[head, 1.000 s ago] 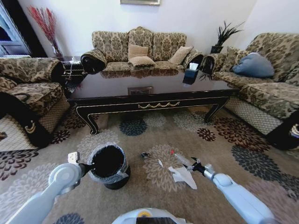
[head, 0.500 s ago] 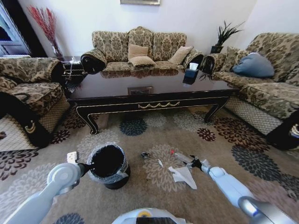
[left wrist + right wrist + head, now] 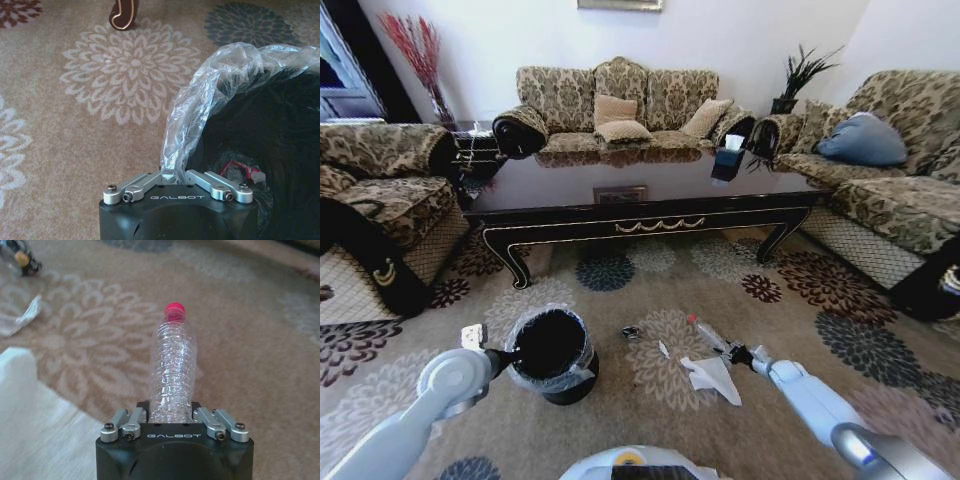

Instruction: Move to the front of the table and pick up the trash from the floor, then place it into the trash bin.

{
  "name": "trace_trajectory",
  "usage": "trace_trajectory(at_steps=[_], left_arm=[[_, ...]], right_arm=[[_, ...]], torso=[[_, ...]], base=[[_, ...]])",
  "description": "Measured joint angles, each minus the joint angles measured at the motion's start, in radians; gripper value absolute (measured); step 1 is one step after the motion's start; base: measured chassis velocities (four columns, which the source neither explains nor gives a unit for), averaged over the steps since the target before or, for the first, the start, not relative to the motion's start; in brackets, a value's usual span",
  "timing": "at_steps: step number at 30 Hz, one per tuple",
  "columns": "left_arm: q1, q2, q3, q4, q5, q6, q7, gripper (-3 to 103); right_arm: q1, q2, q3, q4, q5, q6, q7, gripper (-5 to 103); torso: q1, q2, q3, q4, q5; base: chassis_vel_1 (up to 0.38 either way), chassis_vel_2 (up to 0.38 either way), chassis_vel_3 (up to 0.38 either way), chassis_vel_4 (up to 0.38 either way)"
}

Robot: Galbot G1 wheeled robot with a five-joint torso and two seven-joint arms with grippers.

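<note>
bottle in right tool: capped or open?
Capped. The clear bottle in the right tool has its red cap on the far end.

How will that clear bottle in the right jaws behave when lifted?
The bottle looks empty and thin-walled, so it is probably light and may crumple under a firm squeeze. The right gripper is closing on only its base, so it may wobble. Its round ribbed body would likely roll if dropped on the carpet.

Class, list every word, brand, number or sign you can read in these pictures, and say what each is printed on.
"GALBOT": on the black body of the left gripper, shut on the bin liner.
"GALBOT": on the black body of the right gripper, closing on the plastic bottle.
No other text is readable.
</note>
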Motion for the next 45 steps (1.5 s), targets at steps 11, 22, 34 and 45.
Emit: trace_trajectory(at_steps=[11,22,34,45], left_arm=[[-0.085,0.004,0.100,0.011,-0.006,0.000,-0.008,0],[-0.357,0.035,0.364,0.067,-0.039,-0.001,-0.037,0],[-0.998,-0.130,0.972,0.286,-0.162,0.000,-0.105,0],[-1.133,-0.333,1.120,0.415,-0.167,0.000,-0.123,0]], right_arm=[[-0.320,-0.116,0.250,0.656,0.237,-0.081,0.117,29],[-0.531,-0.148,0.381,1.147,0.292,-0.150,0.216,29],[-0.713,-0.124,0.535,1.389,0.286,-0.165,0.248,29],[-0.791,-0.101,0.589,1.447,0.270,-0.165,0.258,29]], torso=[[0.000,0.000,0.000,-0.0009,-0.0007],[0.000,0.000,0.000,-0.0013,0.0003],[0.000,0.000,0.000,-0.0005,0.0004],[0.000,0.000,0.000,0.0002,0.0004]], base=[[0.000,0.000,0.000,0.000],[0.000,0.000,0.000,0.000],[0.000,0.000,0.000,0.000],[0.000,0.000,0.000,0.000]])
